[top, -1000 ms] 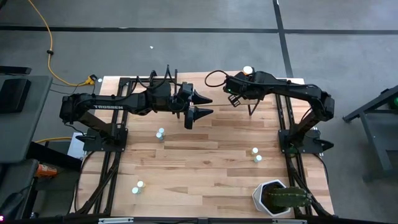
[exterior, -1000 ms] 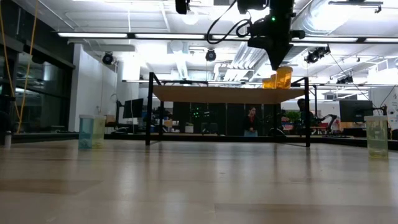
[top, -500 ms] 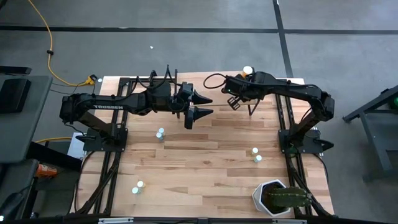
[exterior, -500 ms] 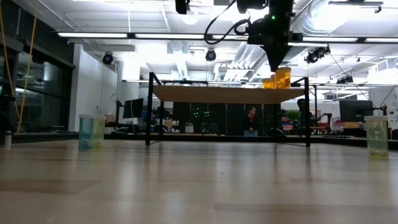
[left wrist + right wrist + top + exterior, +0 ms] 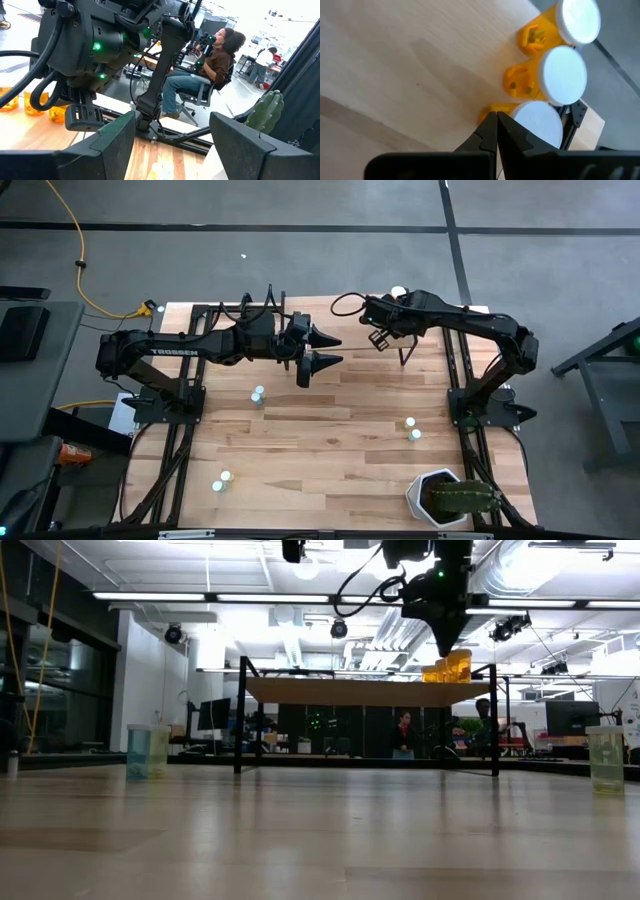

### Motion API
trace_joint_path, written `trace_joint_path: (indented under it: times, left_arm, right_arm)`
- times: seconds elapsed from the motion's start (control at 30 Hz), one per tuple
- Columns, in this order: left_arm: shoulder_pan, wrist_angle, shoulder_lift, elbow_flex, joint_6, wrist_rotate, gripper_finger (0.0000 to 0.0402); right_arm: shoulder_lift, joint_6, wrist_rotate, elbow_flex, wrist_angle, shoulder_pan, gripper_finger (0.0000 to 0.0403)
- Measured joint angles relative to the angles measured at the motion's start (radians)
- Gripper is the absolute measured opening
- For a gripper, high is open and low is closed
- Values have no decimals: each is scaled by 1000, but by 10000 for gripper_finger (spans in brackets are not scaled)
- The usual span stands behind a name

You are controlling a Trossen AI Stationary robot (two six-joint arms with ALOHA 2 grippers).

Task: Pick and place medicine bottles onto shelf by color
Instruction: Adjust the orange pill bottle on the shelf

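Pale striped wood forms my tabletop (image 5: pixel 330 430), in a bright workshop where a seated person (image 5: pixel 210 65) waits. Three orange bottles (image 5: pixel 555 75), white-capped, stand together at the shelf's (image 5: pixel 360 692) corner, apparently touching. My right gripper (image 5: pixel 497 131), pinched closed and empty, hovers beside them. My left gripper (image 5: pixel 325 348) hangs open mid-table.

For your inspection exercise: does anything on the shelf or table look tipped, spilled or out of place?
Nothing stands out. Three orange bottles stand upright in a row at one end of the shelf; the bottles on the table also stand upright.
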Motion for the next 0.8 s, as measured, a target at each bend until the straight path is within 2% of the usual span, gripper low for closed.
trace_joint_path:
  times: [0.2,0.4,0.63,0.8]
  left_arm:
    - [0,0,0,0,0,0,243]
    - [0,0,0,0,-1,0,243]
    - [0,0,0,0,-3,-1,243]
    - [0,0,0,0,-2,-6,243]
  right_arm:
    - [-5,-6,-23,0,57,0,0]
    - [-14,-149,-124,90,209,-69,0]
    - [58,-243,-163,242,147,-220,0]
    - [132,-265,-189,269,129,-270,0]
